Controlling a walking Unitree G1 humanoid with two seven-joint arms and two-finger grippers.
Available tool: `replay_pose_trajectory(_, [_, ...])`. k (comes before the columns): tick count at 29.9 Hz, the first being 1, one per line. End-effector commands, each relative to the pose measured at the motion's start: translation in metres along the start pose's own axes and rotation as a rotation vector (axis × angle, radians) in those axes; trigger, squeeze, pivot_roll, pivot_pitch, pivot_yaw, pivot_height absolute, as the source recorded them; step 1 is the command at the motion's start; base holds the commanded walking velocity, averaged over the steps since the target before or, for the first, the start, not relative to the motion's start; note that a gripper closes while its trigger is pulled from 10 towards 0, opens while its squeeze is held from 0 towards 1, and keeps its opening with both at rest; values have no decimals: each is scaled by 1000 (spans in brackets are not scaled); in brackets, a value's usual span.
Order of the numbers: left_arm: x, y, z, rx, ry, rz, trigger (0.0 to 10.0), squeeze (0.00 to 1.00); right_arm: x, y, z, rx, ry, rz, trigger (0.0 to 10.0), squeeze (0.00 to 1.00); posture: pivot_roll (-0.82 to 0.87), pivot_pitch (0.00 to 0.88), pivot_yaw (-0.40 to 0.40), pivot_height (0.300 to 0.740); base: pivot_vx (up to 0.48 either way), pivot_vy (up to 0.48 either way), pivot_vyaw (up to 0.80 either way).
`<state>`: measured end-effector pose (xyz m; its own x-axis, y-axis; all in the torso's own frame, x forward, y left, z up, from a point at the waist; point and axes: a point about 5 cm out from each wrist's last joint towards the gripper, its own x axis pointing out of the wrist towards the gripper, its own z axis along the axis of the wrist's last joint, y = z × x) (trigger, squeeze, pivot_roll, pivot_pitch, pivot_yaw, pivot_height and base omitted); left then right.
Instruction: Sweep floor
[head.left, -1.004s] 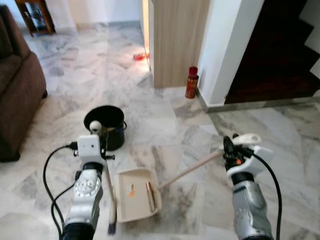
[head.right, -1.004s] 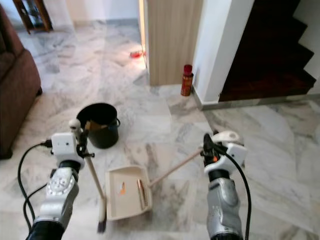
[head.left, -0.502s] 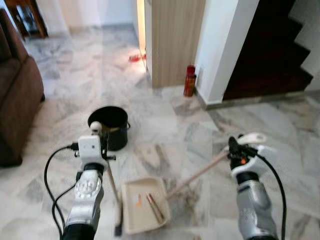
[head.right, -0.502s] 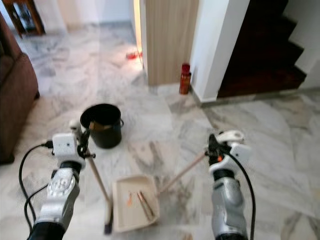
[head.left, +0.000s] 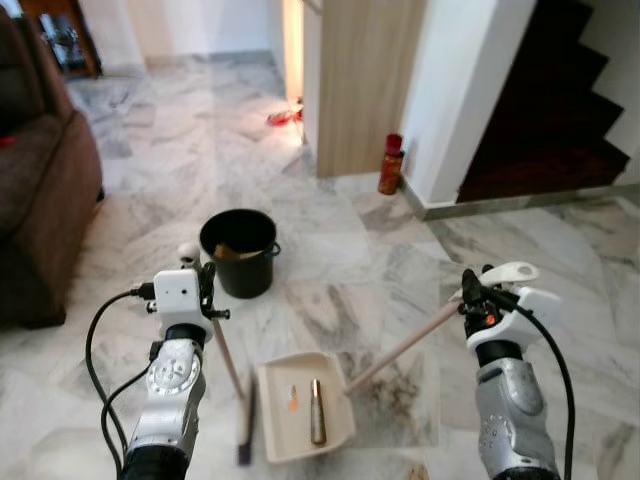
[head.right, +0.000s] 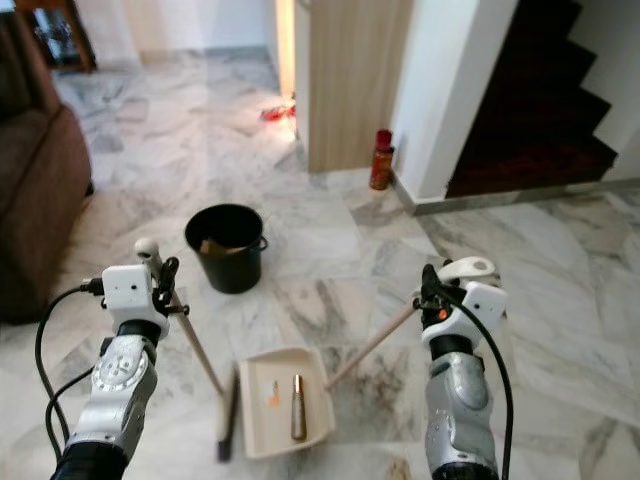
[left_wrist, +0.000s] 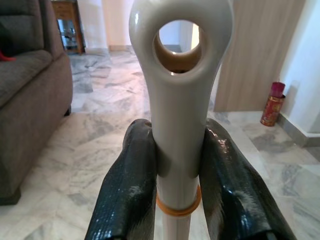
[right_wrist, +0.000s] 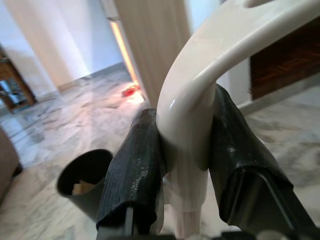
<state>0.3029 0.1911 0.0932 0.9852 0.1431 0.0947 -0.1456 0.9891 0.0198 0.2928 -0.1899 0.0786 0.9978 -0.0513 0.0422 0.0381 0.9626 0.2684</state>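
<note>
Landmark: black bucket (head.left: 240, 252), standing on marble floor (head.left: 340, 260), some pale scraps inside.

Cream dustpan (head.left: 304, 405) flat on floor, nearer the robot than the bucket and slightly right of it. Shallow rectangular tray, raised rim, long pale handle (head.left: 400, 346) rising diagonally away to the right. Inside: 1 brownish cylindrical item (head.left: 317, 410) lying lengthwise, 1 small orange scrap (head.left: 292, 403) just left of it.

Broom (head.left: 232, 372) just left of dustpan, also nearer than bucket. Thin pale stick sloping down from left claw, dark bristle head (head.left: 244, 430) on floor touching or nearly touching the dustpan's left edge; cannot tell which. Top of stick a white rounded loop with a hole (left_wrist: 180, 35), orange ring (left_wrist: 176, 207) lower on the shaft.

Left claw (left_wrist: 177, 175) pinching broom grip just under the loop, black fingers (left_wrist: 132, 185) pressed on both sides. Held nearer than bucket, left of it.

Right claw (right_wrist: 182, 165) pinching curved white top of dustpan handle (right_wrist: 210, 75), fingers (right_wrist: 135, 170) tight against it. Held well right of bucket, nearer the robot.

Beyond bucket: wooden panel (head.left: 365, 80), white wall (head.left: 455, 90), red can (head.left: 390, 165) at its base, small red thing (head.left: 280, 117) on floor farther off. Brown sofa (head.left: 40, 200) left of bucket. Dark stairs (head.left: 560, 110) far right.
</note>
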Motion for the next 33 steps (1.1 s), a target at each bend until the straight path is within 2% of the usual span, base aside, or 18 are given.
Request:
replay_pose_trajectory(1, [4, -5, 8, 6, -36, -16, 10000, 0, 3, -2, 11, 12, -52, -6, 10000, 0, -11, 0, -12, 740, 0, 285, 0])
replay_pose_trajectory(10, [4, -6, 9, 17, -42, -22, 10000, 0, 4, 0, 13, 18, -61, 8, 10000, 0, -12, 0, -13, 740, 0, 93, 598])
replay_pose_trajectory(16, [6, -7, 9, 17, -43, -25, 10000, 0, 5, 1, 17, 1, -74, 15, 10000, 0, -23, 0, -8, 740, 0, 0, 0])
replay_pose_trajectory(18, [6, -7, 10, 18, -45, -27, 10000, 0, 4, 2, 22, -29, -91, 31, 10000, 0, -31, 0, -3, 740, 0, 0, 0])
replay_pose_trajectory(22, [7, -7, 10, 18, -47, -30, 10000, 0, 3, 5, 31, -30, -131, 38, 10000, 0, -30, 0, 4, 740, 0, 0, 0])
replay_pose_trajectory(28, [9, -8, 11, 24, -50, -37, 10000, 0, 0, 19, 48, -83, -190, 104, 10000, 0, -46, 0, 10, 740, 0, 0, 0])
replay_pose_trajectory(33, [9, -7, 11, 39, -52, -48, 10000, 0, -3, 20, 61, -65, -235, 85, 10000, 0, -44, 0, 22, 740, 0, 0, 0])
